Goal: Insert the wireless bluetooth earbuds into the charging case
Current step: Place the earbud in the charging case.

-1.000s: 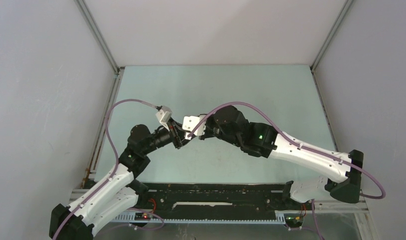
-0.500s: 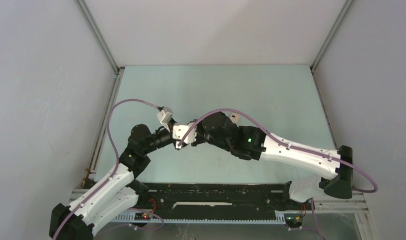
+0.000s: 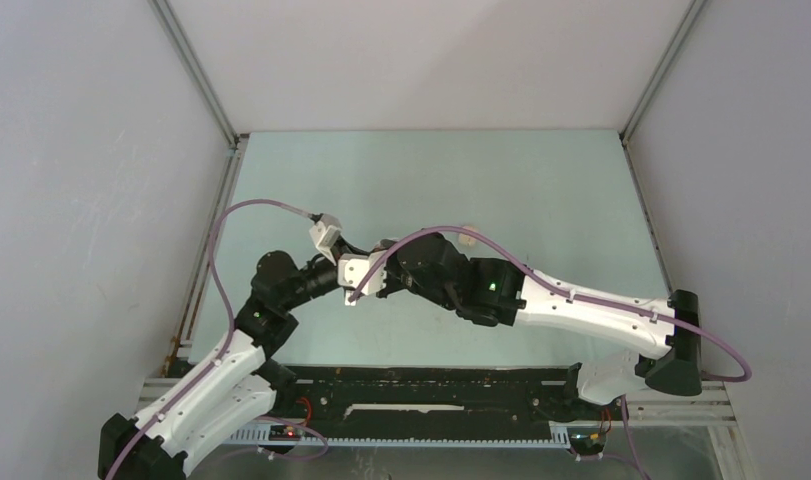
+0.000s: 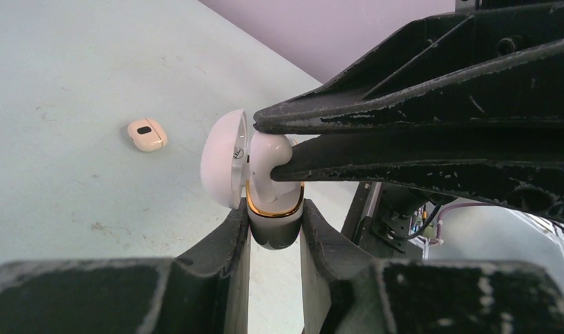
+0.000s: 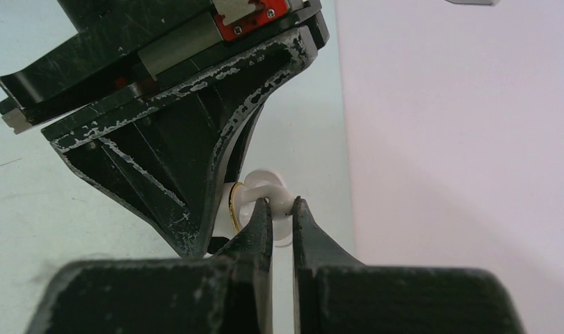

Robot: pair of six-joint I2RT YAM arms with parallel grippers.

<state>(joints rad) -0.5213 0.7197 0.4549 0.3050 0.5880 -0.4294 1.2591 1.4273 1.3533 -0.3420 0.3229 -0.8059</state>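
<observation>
The left gripper was clamped on the lower body of the charging case, whose lid stood hinged open to one side. The right gripper was closed on a white earbud, which was positioned at the case's open, gold-rimmed mouth, between lid and body. A closed beige earbud case lay on the table beyond the case's lid side, well apart from the case.
</observation>
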